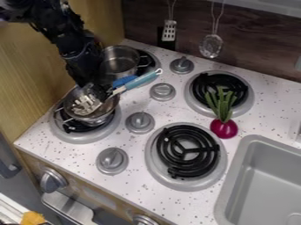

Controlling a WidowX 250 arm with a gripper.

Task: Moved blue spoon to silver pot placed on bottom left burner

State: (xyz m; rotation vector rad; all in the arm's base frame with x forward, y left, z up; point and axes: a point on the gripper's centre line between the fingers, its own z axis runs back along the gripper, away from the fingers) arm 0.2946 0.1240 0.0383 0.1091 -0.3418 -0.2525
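We've got the black hand (101, 90) down over the silver pot (107, 109) near the worktop's (134, 184) left corner, but we honestly can't tell if it's open or closed. It hides the middle of the blue spoon (138, 81) and part of the pot's rim. The spoon's slotted metal head is in the pot, pointing toward the left corner; its long axis runs slantwise, with the smooth, ringed handle end aimed up toward the back edge. There's a darker blue bit (123, 80) by the handle we can't make out. Behind, the arm partly covers another shiny round pot (120, 60). Farther right we see coiled black burners (187, 150) and a glossy, round purple onion (224, 128) on speckled white worktop.
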